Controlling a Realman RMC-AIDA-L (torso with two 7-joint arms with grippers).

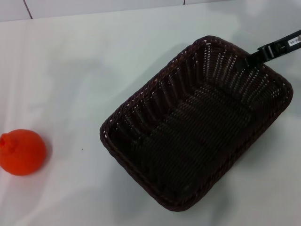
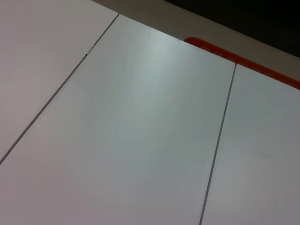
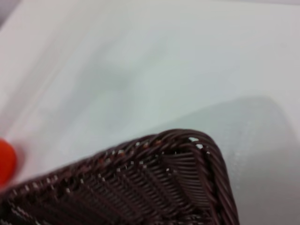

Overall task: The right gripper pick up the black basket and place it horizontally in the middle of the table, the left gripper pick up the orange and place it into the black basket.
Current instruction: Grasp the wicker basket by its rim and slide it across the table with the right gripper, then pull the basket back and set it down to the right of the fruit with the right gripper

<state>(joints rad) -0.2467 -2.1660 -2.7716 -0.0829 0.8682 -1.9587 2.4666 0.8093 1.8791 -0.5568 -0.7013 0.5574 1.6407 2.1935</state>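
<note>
The black basket (image 1: 155, 101) sits right of the table's (image 1: 84, 66) middle, turned diagonally, and holds nothing. My right gripper (image 1: 249, 60) reaches in from the upper right, its slim jaws clamped over the basket's far right rim. The right wrist view shows a braided corner of the basket (image 3: 159, 187) with a grey shadow on the table beyond it. The orange (image 1: 22, 151) rests on the table at the far left, well apart from the basket; a sliver of it also shows in the right wrist view (image 3: 5, 161). My left gripper is out of view.
The left wrist view shows only white panels (image 2: 140, 131) with thin seams and a red strip (image 2: 243, 61) at an edge. A wall joint runs along the table's far edge (image 1: 94, 12).
</note>
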